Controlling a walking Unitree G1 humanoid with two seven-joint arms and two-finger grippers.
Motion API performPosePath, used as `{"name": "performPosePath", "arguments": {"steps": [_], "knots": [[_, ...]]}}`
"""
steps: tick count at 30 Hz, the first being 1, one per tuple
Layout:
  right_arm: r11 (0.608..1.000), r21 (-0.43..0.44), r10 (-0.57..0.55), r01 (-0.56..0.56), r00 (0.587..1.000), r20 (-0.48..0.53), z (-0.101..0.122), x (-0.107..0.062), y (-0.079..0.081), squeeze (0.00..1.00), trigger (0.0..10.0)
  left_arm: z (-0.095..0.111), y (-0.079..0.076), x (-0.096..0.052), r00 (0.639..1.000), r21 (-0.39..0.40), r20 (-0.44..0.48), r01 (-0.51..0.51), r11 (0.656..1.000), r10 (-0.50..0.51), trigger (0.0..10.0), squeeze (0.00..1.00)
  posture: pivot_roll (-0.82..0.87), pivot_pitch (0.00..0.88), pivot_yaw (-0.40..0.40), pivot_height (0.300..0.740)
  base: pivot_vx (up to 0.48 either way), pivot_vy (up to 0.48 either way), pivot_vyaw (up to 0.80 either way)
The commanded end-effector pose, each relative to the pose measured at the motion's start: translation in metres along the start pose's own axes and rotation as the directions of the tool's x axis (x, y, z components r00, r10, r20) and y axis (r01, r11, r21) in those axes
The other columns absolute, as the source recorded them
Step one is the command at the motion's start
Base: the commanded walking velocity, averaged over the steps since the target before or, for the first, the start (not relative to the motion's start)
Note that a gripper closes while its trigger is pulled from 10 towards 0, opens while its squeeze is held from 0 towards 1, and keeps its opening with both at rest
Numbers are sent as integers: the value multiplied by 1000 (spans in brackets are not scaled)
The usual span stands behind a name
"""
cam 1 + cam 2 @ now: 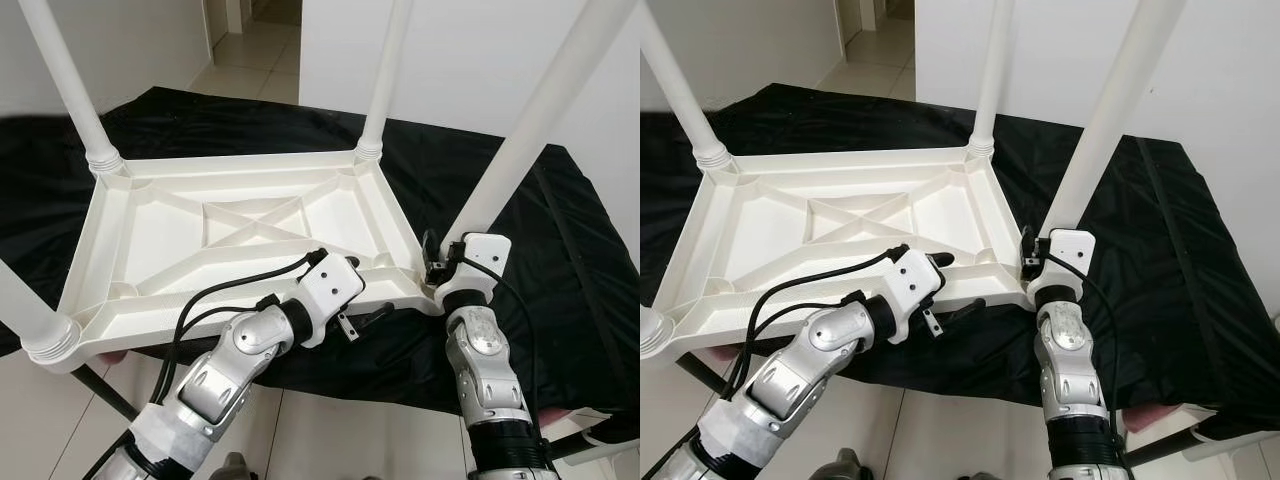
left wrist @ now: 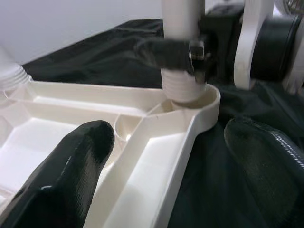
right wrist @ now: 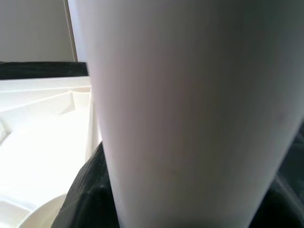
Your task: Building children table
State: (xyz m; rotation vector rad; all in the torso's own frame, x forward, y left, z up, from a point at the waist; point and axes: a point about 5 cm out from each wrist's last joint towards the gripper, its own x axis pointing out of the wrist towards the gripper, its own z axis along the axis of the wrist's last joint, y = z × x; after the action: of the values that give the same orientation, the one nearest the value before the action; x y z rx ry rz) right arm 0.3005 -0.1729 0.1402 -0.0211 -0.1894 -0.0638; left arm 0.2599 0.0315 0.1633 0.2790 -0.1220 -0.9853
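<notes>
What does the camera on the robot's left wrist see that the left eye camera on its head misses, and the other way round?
The left wrist view alone gives a close look at the threaded end of the near right leg sitting in its corner socket, with the right gripper clamped around it. The left eye view alone takes in the whole upturned white tabletop, the three other legs, the black cloth underneath and both silver arms. Both show that leg, that corner and the left gripper, open beside the tabletop's near edge.

We see a black cloth point(image 1: 520, 230) draped over a table. Beyond the cloth stand white walls point(image 1: 460, 60), with pale floor tiles point(image 1: 240, 65) running into a doorway.
</notes>
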Motion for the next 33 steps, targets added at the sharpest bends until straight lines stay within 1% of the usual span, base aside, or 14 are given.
{"name": "performPosePath", "arguments": {"steps": [1, 4, 6, 9, 10, 12, 13, 14, 17, 19, 27, 29, 32, 33], "knots": [[1000, -7, 5, -5, 1000, -11, -4, -4, -1, 0, 10000, 0, -2, -3, 1000, -2, -10, 26, 1000, -26, 10000, 0, 129, 34, -53, 740, 0, 0, 0], [1000, -22, 9, -9, 1000, -15, -6, -6, -2, 0, 10000, 1, -1, -3, 1000, -6, -10, 19, 1000, -19, 10000, 0, 131, 36, -51, 740, 0, 0, 0], [997, -58, 43, -44, 999, -15, -8, -7, 1, 0, 10000, 2, 0, -4, 1000, -7, -9, 11, 1000, -11, 10000, 0, 131, 36, -50, 740, 0, 0, 0], [991, -89, 97, -99, 995, -23, -10, -7, 3, 0, 10000, 4, 1, -4, 1000, -8, -4, 8, 1000, -8, 10000, 0, 131, 40, -51, 740, 0, 0, 0], [991, -89, 97, -99, 995, -23, -10, -7, 3, 0, 10000, 4, 1, -4, 1000, -8, -4, 8, 1000, -8, 10000, 0, 131, 40, -51, 740, 0, 0, 0], [989, -85, 123, -125, 992, -32, -11, -4, 2, 0, 10000, 5, 2, -4, 1000, -8, -1, 5, 1000, -5, 10000, 0, 131, 43, -50, 740, 0, 0, 0], [989, -85, 123, -125, 992, -32, -11, -4, 2, 0, 10000, 5, 2, -4, 1000, -8, -1, 5, 1000, -5, 10000, 0, 131, 43, -50, 740, 0, 0, 0], [989, -94, 115, -118, 992, -43, -12, -2, -4, 0, 10000, 7, 2, -4, 1000, -7, 0, 2, 1000, -2, 10000, 0, 133, 47, -54, 740, 0, 0, 0], [988, -99, 111, -115, 993, -47, -13, -2, -5, 0, 10000, 7, 2, -4, 1000, -7, 1, 0, 1000, 0, 10000, 0, 135, 49, -55, 740, 0, 0, 0], [979, -126, 150, -158, 986, -70, -15, -4, -5, 0, 10000, 9, 3, -6, 1000, -5, 1, -5, 1000, 5, 10000, 0, 135, 54, -56, 740, 0, 0, 0], [958, -135, 242, -254, 965, -103, -20, -11, 1, 0, 10000, 10, 4, -7, 1000, -3, 2, -11, 1000, 11, 10000, 0, 133, 64, -56, 740, 0, 0, 0], [943, -129, 295, -308, 949, -109, -21, -14, 5, 0, 10000, 13, 4, -8, 1000, -7, 10, -8, 1000, 8, 10000, 0, 125, 81, -56, 740, 0, 0, 0], [939, -136, 303, -316, 947, -108, -21, -14, 6, 0, 10000, 14, 5, -9, 1000, -9, 13, -8, 1000, 8, 10000, 0, 125, 81, -56, 740, 0, 0, 0], [938, -124, 310, -323, 944, -110, -21, -15, 6, 0, 10000, 15, 5, -9, 1000, -12, 16, -7, 1000, 8, 10000, 0, 124, 86, -57, 740, 0, 0, 0]]}}
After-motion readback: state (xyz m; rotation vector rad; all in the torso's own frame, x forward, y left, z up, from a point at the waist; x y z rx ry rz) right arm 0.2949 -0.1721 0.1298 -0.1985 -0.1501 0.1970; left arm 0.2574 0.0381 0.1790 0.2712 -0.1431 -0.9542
